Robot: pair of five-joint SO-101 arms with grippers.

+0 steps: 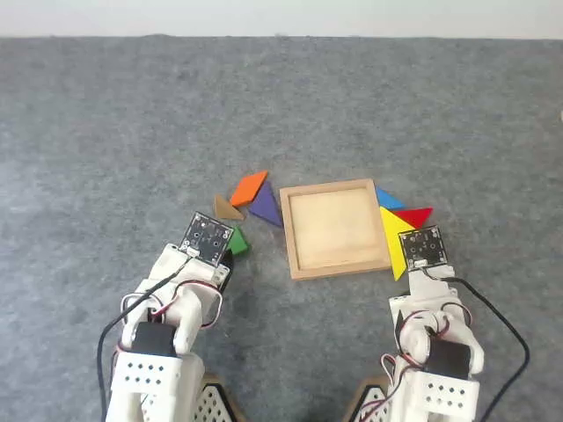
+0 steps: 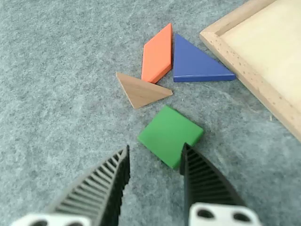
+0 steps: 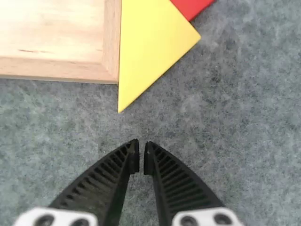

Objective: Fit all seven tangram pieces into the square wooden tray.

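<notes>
The square wooden tray lies mid-table with nothing in it. Left of it are an orange parallelogram, a purple-blue triangle, a tan wooden triangle and a green square. My left gripper is open just short of the green square, one fingertip beside its corner. Right of the tray lie a yellow triangle, a red triangle and a blue piece. My right gripper is shut, empty, hovering near the yellow triangle's tip.
Grey felt covers the table all around. The tray's corner sits close to my right gripper. Both arm bases stand at the near edge, left and right.
</notes>
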